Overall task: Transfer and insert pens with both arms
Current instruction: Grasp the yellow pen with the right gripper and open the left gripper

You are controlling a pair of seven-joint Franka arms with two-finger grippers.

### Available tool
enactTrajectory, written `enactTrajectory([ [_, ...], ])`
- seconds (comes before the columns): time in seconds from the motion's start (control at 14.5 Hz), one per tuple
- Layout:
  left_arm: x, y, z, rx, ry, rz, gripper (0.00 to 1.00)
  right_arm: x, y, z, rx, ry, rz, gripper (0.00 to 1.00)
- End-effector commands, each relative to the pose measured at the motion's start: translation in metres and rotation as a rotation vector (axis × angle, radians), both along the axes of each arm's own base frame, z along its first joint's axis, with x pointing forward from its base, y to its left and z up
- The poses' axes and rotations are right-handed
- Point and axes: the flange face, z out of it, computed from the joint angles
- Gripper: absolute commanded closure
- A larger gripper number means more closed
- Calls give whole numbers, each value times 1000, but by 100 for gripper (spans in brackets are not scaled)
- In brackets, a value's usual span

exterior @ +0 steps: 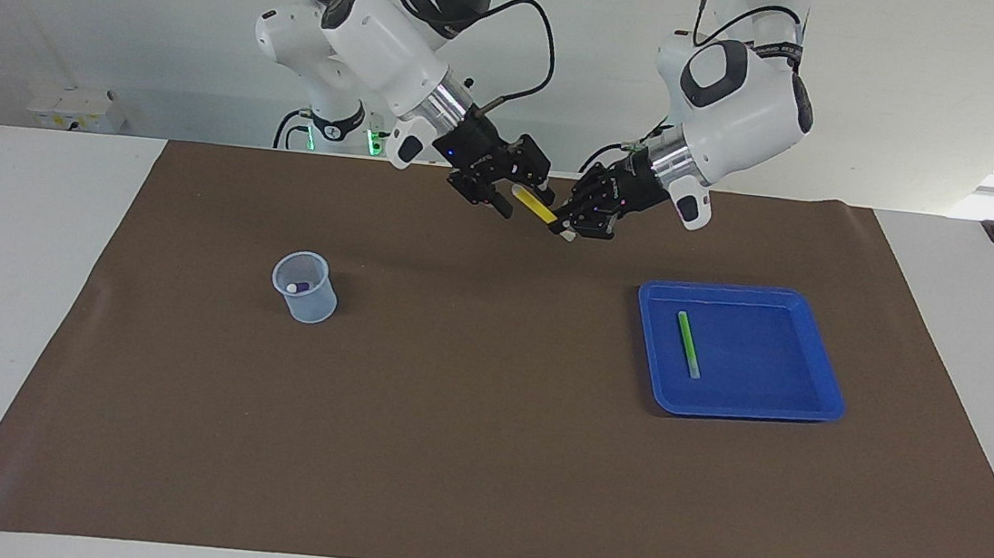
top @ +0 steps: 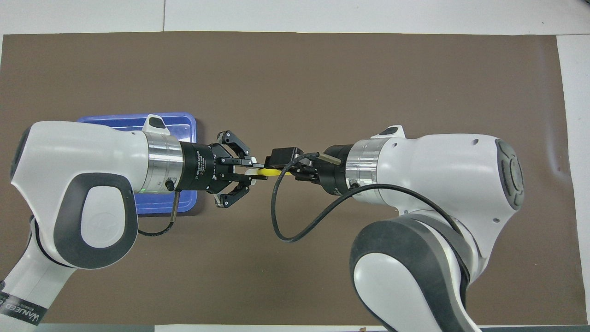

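Above the brown mat, my left gripper (exterior: 564, 227) is shut on one end of the yellow pen (exterior: 538, 207), which it holds in the air pointing at my right gripper (exterior: 523, 201). The right gripper is open, and its fingers straddle the pen's free end. From overhead, the yellow pen (top: 269, 172) bridges the left gripper (top: 254, 171) and the right gripper (top: 288, 169), which is partly hidden under its black box. The green pen (exterior: 688, 343) lies in the blue tray (exterior: 747, 291). The purple pen (exterior: 300, 286) sits inside the clear cup (exterior: 305, 297).
The brown mat (exterior: 480, 460) covers most of the white table. The tray stands toward the left arm's end and the cup toward the right arm's end. Two smaller arm bases with green lights (exterior: 372, 138) stand at the robots' edge.
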Motion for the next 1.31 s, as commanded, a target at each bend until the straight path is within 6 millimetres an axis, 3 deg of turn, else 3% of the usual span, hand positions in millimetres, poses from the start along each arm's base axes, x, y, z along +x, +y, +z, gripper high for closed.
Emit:
enactTrajectory([
  [0.0,-7,4,0,-17,0,20,100,-6,-3,4,-42,-10,55,28],
  [0.14,-7,3,-1,-16,1,20,100,-5,-5,4,-44,-6,58,38],
  [0.69,-6,4,1,-17,-3,25,100,4,-11,10,-35,-25,32,44],
  [0.76,-6,4,1,-19,-3,27,100,4,-11,10,-35,-22,31,50],
  [0.82,-5,4,1,-23,1,29,100,3,-10,10,-35,-21,32,62],
  [0.96,-6,4,2,-30,0,34,100,3,-9,10,-34,-20,30,100],
  [1.24,-5,4,2,-30,-1,35,100,3,-11,9,-35,-11,25,100],
])
